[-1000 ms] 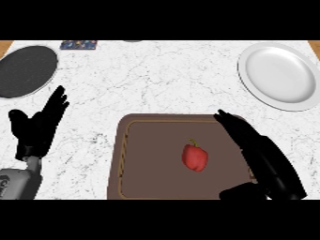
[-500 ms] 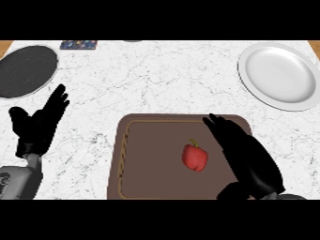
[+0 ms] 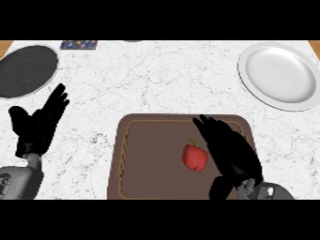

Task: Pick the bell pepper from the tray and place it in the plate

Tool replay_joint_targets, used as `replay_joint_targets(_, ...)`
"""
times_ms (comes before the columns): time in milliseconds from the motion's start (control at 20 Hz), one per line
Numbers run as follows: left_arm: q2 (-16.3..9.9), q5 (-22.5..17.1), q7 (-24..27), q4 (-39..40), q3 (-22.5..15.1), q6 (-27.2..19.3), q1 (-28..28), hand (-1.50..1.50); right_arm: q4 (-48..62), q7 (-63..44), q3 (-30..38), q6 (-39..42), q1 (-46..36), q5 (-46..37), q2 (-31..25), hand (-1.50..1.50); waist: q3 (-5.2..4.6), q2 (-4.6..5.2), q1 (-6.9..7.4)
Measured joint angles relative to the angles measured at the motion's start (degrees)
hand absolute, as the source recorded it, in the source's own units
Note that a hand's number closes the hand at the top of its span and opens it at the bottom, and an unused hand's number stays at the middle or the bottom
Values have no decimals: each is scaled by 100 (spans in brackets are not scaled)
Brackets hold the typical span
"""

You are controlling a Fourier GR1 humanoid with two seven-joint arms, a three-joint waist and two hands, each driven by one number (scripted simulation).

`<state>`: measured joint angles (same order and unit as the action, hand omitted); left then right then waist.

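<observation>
Fingers of the black right hand (image 3: 230, 151) stretch straight and spread over the brown rectangular tray (image 3: 148, 161) in the lower middle of the frame, lying just right of the small red bell pepper (image 3: 195, 157). The palm faces the pepper's side and nothing is curled round it, so my guess is the hand is lined up to close on it from the right; whether the fingers already touch its skin I cannot tell. The pepper lies on the tray floor, right of the tray's centre, and it is the only thing in there.

At the left of the frame the black left hand (image 3: 37, 124) rests over the white marbled counter (image 3: 155, 84), fingers up and spread, holding nothing (idle, I'd say, since the job needs one hand).

Up at the upper right sits the round white plate (image 3: 281, 75), nothing on it, well apart from the tray. A dark round frying pan (image 3: 22, 71) occupies the upper left, also with nothing in it. The pepper would have to travel up and to the right to reach the plate.
</observation>
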<state>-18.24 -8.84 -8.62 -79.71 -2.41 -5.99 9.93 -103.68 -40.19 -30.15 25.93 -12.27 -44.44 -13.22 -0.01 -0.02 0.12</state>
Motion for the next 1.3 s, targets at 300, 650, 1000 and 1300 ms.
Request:
replay_joint_targets(300, 90, 107, 22, 80, 209, 166, 55, 0, 709, 162, 130, 39, -262, -401, 372, -150, 0, 2, 1)
replay_joint_targets(650, 188, 241, 97, 111, 391, 379, -16, 0, 1163, 363, 121, 16, -229, -884, 636, -150, 1, 0, -3)
replay_joint_targets(1000, 333, 387, -104, -151, 401, 335, -73, 0, 1691, 800, 208, 284, -368, -965, 694, 150, -12, -18, 0)
replay_joint_targets(1300, 432, 481, -86, 17, 478, 351, 71, 0, 1877, 1249, 240, 220, -467, -1127, 721, 150, -36, -50, -23)
